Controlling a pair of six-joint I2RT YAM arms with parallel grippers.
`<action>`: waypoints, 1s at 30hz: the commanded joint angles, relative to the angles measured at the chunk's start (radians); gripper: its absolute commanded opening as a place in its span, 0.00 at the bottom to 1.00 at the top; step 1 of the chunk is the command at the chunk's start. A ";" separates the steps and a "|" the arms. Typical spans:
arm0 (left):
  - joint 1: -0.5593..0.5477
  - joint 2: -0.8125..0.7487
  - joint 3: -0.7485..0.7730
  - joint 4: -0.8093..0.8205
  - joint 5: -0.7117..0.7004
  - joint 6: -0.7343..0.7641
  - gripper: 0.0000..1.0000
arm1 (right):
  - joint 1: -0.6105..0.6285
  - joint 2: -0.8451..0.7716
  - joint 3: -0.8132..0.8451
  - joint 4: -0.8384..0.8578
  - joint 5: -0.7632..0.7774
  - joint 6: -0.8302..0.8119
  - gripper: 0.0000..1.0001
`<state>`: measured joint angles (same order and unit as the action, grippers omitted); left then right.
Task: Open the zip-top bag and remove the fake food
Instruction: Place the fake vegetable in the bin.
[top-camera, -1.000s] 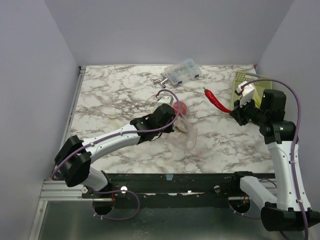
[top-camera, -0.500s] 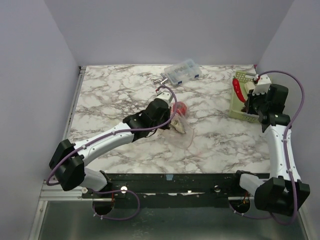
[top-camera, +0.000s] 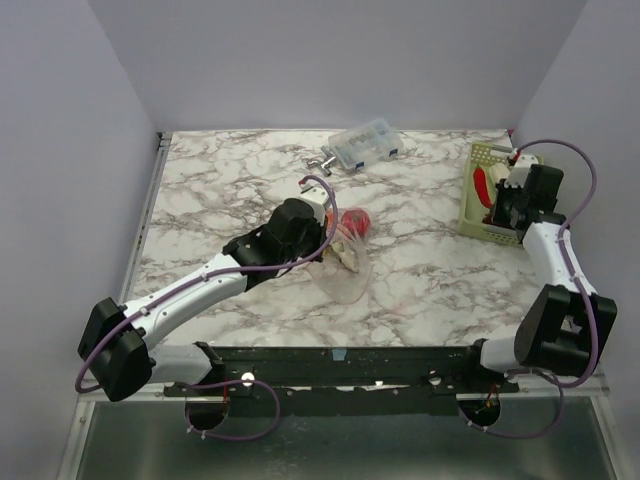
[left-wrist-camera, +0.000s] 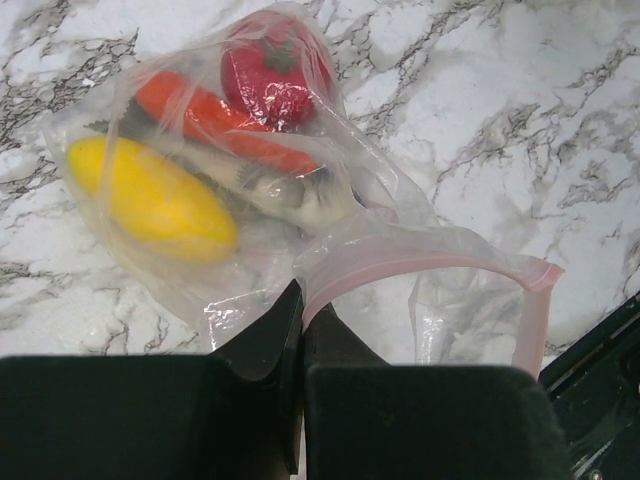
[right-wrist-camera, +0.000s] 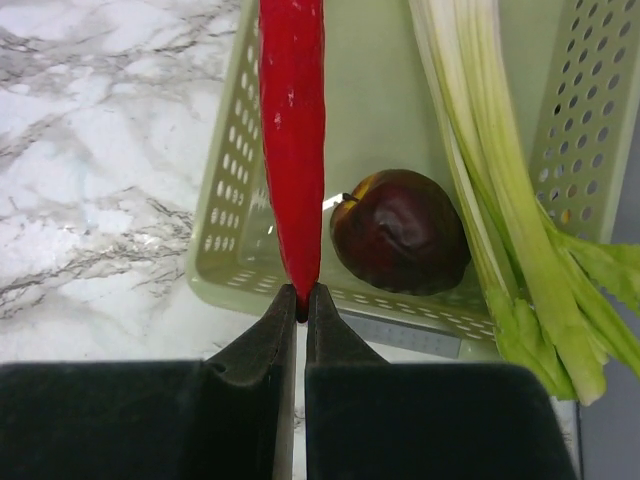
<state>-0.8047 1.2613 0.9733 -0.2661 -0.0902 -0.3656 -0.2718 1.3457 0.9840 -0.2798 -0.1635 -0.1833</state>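
While left gripper (left-wrist-camera: 300, 305) was closed tight on the zip-top bag (left-wrist-camera: 390, 200) rim, right gripper (right-wrist-camera: 302, 300) pinched red chili (right-wrist-camera: 292, 130) by its tip, long axis pointing straight away over the right-edge basket (right-wrist-camera: 225, 240).

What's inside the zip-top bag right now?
Through the clear zip-top bag: a yellow lemon, an orange carrot, a red piece and a pale stalk. Anything beneath them is covered.

- Right wrist view: the chili (right-wrist-camera: 292, 130) and celery (right-wrist-camera: 497, 200) run off the top edge; the basket (right-wrist-camera: 232, 185) is cropped too.
- Left wrist view: bag (left-wrist-camera: 392, 190) film blurs the white piece (left-wrist-camera: 300, 200) beside the carrot (left-wrist-camera: 200, 110).
- Top view: the box (top-camera: 364, 143) contents are too small to tell.
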 joint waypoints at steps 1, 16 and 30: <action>0.005 -0.034 -0.010 0.051 0.058 0.033 0.00 | -0.026 0.072 0.050 0.051 0.033 0.044 0.01; 0.007 -0.093 -0.034 0.056 0.080 0.051 0.00 | -0.027 0.310 0.180 -0.012 -0.098 0.053 0.08; 0.036 -0.218 -0.158 0.100 0.119 -0.043 0.00 | -0.028 0.201 0.118 -0.012 -0.143 0.027 0.67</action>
<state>-0.7776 1.0916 0.8459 -0.2085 -0.0040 -0.3656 -0.2958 1.6188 1.1347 -0.2893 -0.2695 -0.1478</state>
